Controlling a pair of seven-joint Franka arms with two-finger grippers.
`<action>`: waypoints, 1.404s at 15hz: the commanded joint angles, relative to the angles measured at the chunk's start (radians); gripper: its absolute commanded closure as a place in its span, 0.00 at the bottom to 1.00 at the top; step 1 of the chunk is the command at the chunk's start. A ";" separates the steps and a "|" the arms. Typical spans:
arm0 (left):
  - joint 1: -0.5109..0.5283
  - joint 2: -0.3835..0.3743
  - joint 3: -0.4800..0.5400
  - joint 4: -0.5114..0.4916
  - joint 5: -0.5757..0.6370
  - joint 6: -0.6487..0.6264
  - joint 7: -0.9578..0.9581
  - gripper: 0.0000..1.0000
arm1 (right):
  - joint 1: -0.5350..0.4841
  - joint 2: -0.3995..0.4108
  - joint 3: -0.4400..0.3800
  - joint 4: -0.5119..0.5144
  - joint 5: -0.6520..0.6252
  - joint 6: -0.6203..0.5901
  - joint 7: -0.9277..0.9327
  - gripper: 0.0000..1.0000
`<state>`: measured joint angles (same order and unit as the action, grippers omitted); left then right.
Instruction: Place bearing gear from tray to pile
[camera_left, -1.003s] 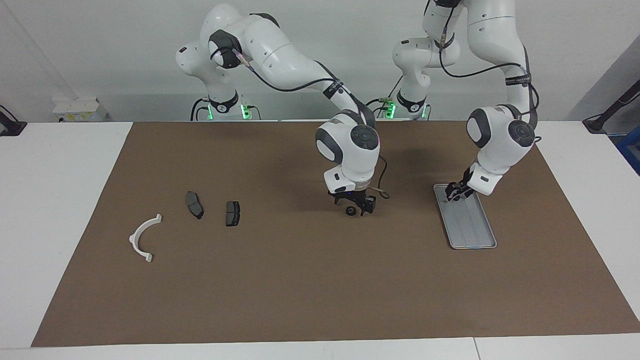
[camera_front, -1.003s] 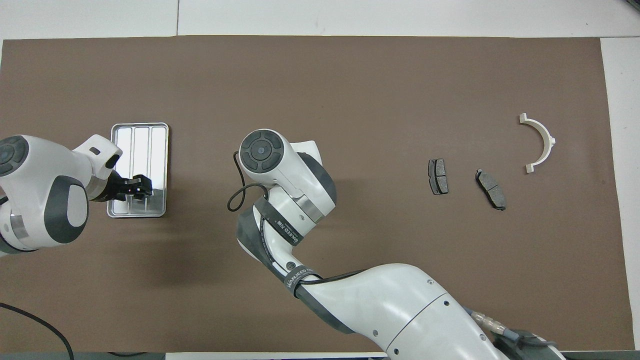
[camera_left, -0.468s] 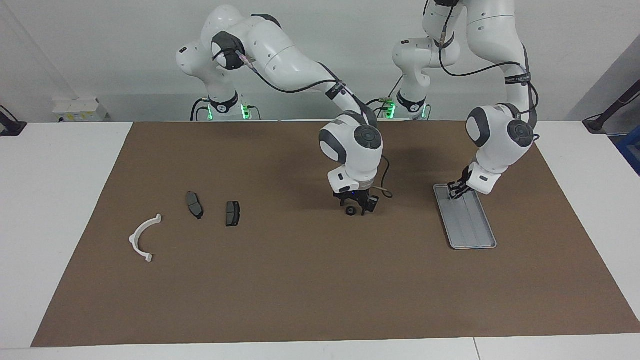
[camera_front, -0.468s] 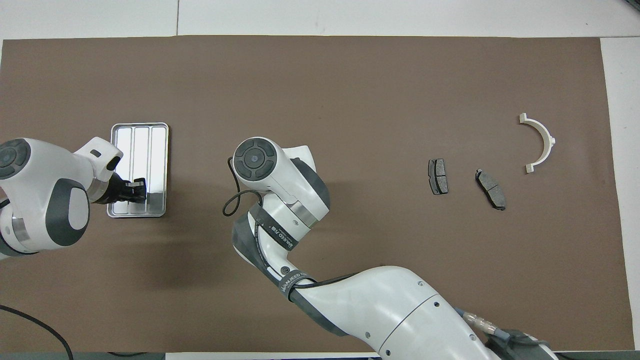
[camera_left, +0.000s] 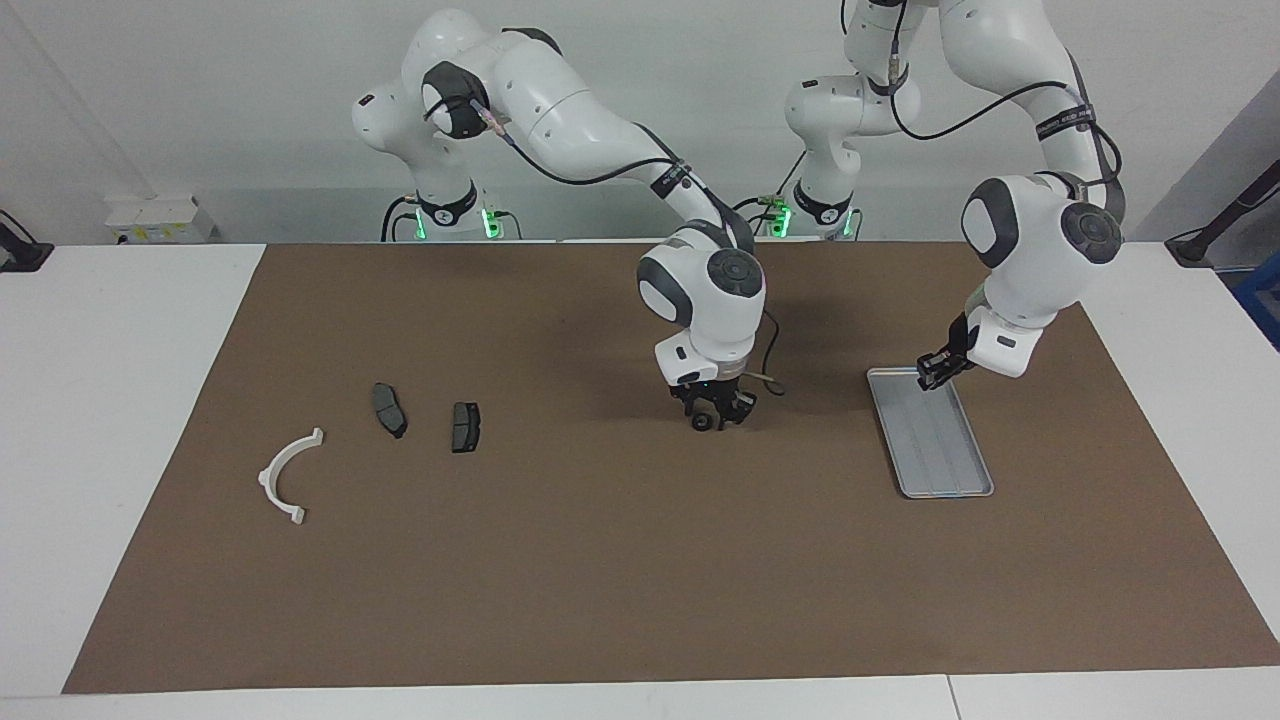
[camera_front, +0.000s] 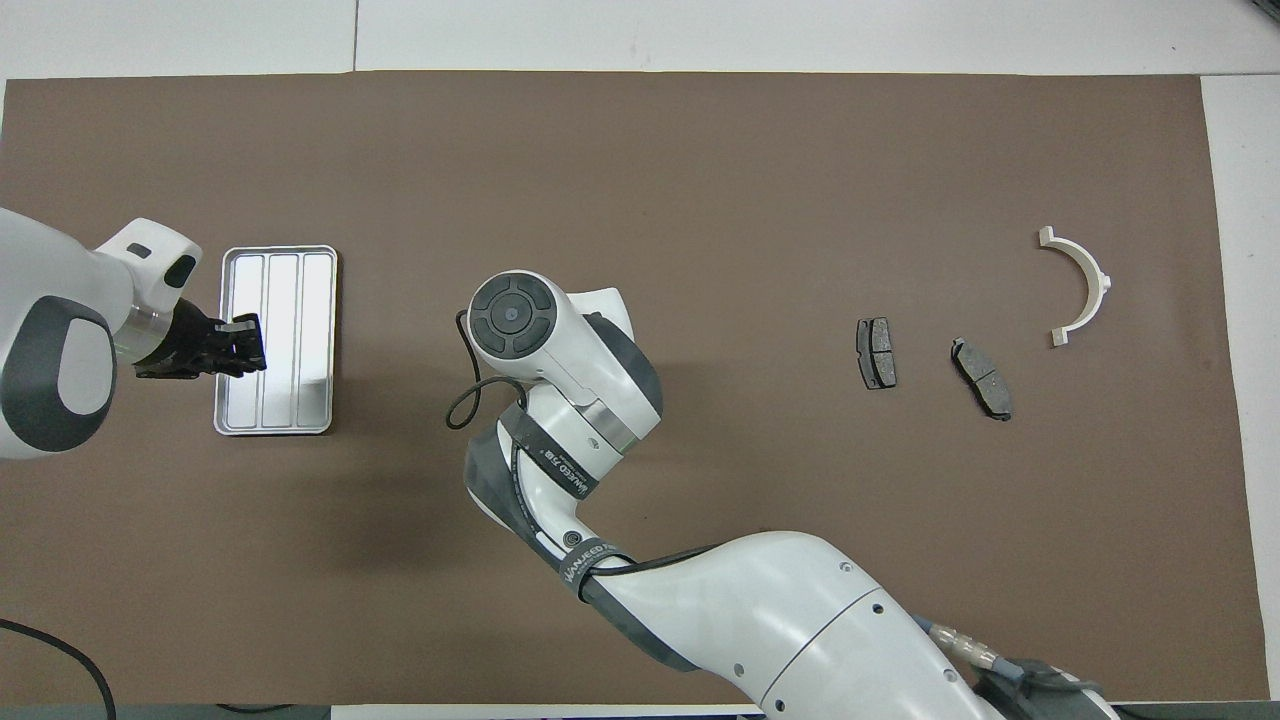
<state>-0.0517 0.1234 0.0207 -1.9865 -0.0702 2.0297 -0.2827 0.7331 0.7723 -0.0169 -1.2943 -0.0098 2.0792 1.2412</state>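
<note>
- Lifted since earlier, the left gripper (camera_left: 932, 376) hangs over the tray's (camera_left: 945, 460) 9 o'clock rim, jaws state unclear.
- Right gripper (camera_left: 712, 412) sits low mid-tabletop, jaws gripping the bearing gear (camera_left: 704, 422).

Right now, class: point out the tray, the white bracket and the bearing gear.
tray (camera_front: 283, 425), overhead view: its rim nearest the robots.
white bracket (camera_left: 280, 469), facing view: middle of its arc.
bearing gear (camera_left: 704, 423), facing view: its dark ring, at the right gripper (camera_left: 716, 415).
</note>
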 joint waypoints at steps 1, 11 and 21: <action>-0.030 0.013 0.007 0.035 0.003 -0.020 -0.053 0.99 | -0.020 0.013 0.005 0.001 -0.016 0.018 0.011 0.52; -0.030 0.024 0.005 0.057 -0.007 -0.028 -0.067 0.98 | -0.060 0.002 0.003 0.010 -0.016 -0.002 -0.009 1.00; -0.178 0.076 0.002 0.162 -0.023 -0.017 -0.297 1.00 | -0.392 -0.266 0.000 0.064 -0.012 -0.402 -0.872 1.00</action>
<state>-0.1629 0.1493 0.0122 -1.8973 -0.0841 2.0281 -0.4882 0.4092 0.5300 -0.0283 -1.2040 -0.0168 1.6872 0.5489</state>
